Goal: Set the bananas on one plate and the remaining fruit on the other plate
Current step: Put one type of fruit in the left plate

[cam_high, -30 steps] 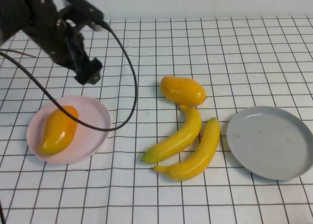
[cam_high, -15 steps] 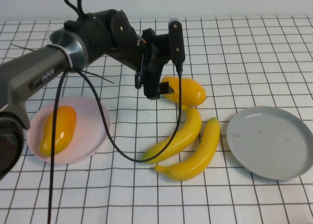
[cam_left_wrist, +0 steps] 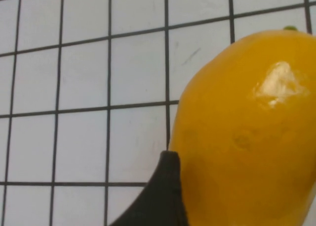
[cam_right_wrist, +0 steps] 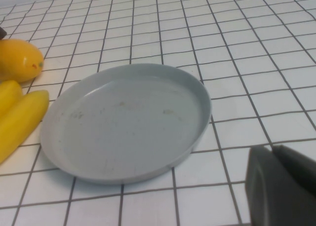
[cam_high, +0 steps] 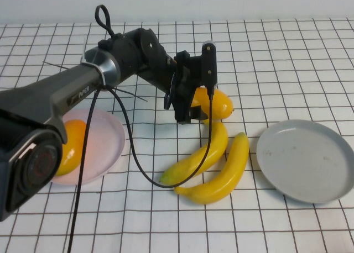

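Observation:
One mango point(cam_high: 218, 103) lies on the table at the middle. My left gripper point(cam_high: 189, 110) is down over its left end, open, with one black finger point(cam_left_wrist: 165, 196) against the mango's side point(cam_left_wrist: 247, 137); the other finger is hidden. The second mango point(cam_high: 69, 146) lies on the pale pink plate point(cam_high: 108, 132) at the left. Two bananas point(cam_high: 203, 152) point(cam_high: 228, 167) lie side by side just in front of the middle mango. The grey-blue plate point(cam_high: 307, 159) is bare at the right. My right gripper point(cam_right_wrist: 282, 186) is shut and empty, beside that plate point(cam_right_wrist: 128, 120), out of the high view.
The left arm point(cam_high: 66, 93) and its black cable point(cam_high: 133, 164) reach across the pink plate and loop down beside the bananas. The table is a white cloth with a black grid. The bananas also show in the right wrist view point(cam_right_wrist: 19, 120).
My left arm swung from above the pink plate to the middle mango, then dropped lower over it. The fruit and plates have not moved.

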Motion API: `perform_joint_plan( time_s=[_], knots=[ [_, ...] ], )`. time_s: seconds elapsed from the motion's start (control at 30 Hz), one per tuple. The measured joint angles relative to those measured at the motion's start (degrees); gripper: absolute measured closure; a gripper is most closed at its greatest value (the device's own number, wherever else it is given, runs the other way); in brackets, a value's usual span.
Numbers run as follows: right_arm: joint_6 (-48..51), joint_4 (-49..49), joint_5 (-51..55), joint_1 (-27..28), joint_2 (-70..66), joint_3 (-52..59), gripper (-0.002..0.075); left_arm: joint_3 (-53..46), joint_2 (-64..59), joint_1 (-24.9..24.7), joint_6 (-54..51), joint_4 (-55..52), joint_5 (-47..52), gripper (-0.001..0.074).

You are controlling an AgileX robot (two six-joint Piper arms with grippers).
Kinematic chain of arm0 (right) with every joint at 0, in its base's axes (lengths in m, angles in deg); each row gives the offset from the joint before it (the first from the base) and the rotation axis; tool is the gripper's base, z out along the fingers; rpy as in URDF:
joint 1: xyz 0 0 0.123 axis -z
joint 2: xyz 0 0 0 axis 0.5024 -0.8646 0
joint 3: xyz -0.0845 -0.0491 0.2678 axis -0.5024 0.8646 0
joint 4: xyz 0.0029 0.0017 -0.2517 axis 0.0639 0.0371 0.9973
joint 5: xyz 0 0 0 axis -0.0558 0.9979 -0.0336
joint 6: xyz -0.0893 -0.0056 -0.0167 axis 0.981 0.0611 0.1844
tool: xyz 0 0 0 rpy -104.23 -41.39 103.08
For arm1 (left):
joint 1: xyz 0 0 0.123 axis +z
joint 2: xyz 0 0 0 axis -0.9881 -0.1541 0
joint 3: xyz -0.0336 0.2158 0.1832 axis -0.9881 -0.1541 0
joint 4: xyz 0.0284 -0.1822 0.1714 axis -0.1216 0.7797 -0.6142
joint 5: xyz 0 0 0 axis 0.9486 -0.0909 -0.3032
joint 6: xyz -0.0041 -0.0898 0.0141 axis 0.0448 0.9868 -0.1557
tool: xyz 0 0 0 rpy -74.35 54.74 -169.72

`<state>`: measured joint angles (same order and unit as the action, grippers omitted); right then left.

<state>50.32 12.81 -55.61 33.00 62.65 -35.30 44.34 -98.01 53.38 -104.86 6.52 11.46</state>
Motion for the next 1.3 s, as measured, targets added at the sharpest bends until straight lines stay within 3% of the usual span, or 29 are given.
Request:
perform_joint_plan(
  time_s=[0.53,0.77,1.0,1.13,1.3],
  knots=[
    [0.00,0.00,0.00,0.00,0.00,0.00,0.0742,0.00,-1.92,0.00,1.41,1.37,-3.98,0.0069],
    [0.00,0.00,0.00,0.00,0.00,0.00,0.0742,0.00,-1.92,0.00,9.05,1.37,-5.20,0.0218],
    [0.00,0.00,0.00,0.00,0.00,0.00,0.0742,0.00,-0.65,0.00,15.37,1.25,-4.48,0.0230],
    [0.00,0.00,0.00,0.00,0.00,0.00,0.0742,0.00,4.22,0.00,26.63,-3.65,-1.92,0.0230],
    [0.00,0.00,0.00,0.00,0.00,0.00,0.0742,0.09,11.07,0.00,55.92,-17.35,7.00,0.0230]
  ],
)
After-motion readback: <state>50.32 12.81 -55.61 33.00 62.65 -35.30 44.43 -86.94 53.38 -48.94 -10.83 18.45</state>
